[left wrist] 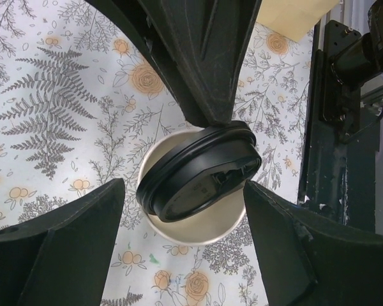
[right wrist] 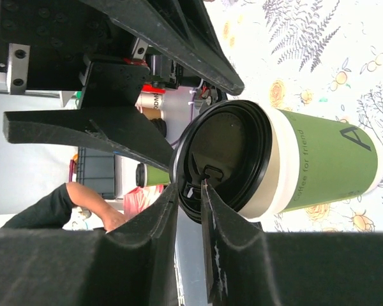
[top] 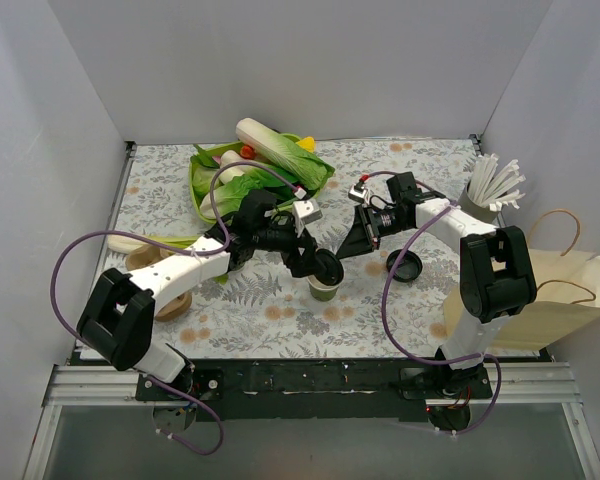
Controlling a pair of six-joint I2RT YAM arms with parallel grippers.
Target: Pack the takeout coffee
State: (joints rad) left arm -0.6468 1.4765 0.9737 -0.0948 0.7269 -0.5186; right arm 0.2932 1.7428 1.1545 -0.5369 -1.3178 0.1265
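Observation:
The takeout coffee, a small green paper cup, stands mid-table with its cream inside showing. A black lid lies tilted over its mouth, one side raised. My right gripper comes in from the right. Its fingers stand a little apart, and the lid's near rim sits in the narrow gap. My left gripper hovers over the cup, open wide, one finger on each side of it.
A second black lid lies on the cloth right of the cup. A grey cup of white straws stands at the back right. A paper bag lies at the right edge. A green tray of vegetables is at the back.

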